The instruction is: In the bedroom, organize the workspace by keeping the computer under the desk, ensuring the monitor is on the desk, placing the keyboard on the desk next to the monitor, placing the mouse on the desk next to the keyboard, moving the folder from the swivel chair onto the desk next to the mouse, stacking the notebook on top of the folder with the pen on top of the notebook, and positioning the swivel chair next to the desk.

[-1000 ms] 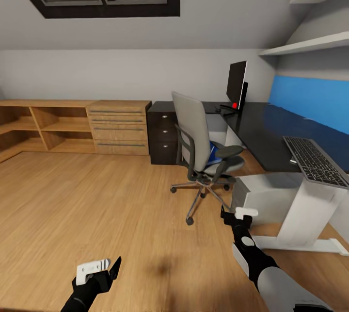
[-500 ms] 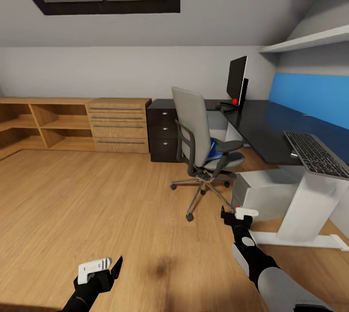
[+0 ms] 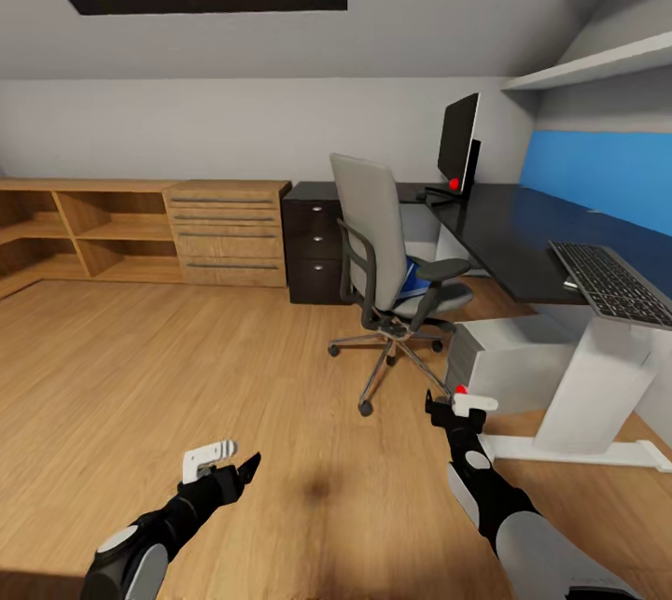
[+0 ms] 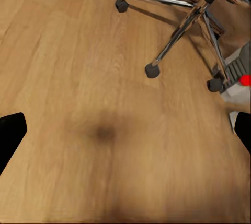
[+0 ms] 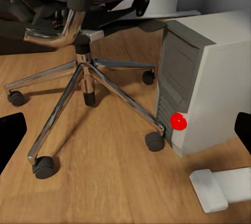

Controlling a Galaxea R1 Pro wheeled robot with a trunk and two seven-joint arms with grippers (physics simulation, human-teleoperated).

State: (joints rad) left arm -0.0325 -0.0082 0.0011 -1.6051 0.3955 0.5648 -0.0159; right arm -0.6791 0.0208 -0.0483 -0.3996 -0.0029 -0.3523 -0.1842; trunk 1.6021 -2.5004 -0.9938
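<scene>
The grey swivel chair (image 3: 373,236) stands on the wood floor in front of the black desk (image 3: 513,227). A blue folder (image 3: 417,281) lies on its seat. The dark monitor (image 3: 458,143) stands at the desk's far end, and the keyboard (image 3: 611,283) lies at the near end, overhanging the edge. Under the desk sits the pale grey computer tower (image 3: 509,362), also seen close up (image 5: 209,83). My left gripper (image 3: 229,462) hangs open over bare floor. My right gripper (image 3: 455,407) is open too, low, just short of the tower and the chair's base (image 5: 83,78).
A dark drawer unit (image 3: 313,250) stands behind the chair, with wooden drawers and shelves (image 3: 140,231) along the back wall to its left. The desk's white foot (image 3: 579,451) runs along the floor at right. Wall shelves (image 3: 597,63) hang above the desk.
The view has drawn closer to the desk and tilted down a little. My left arm has come up and forward to the right; the right arm holds its pose.
</scene>
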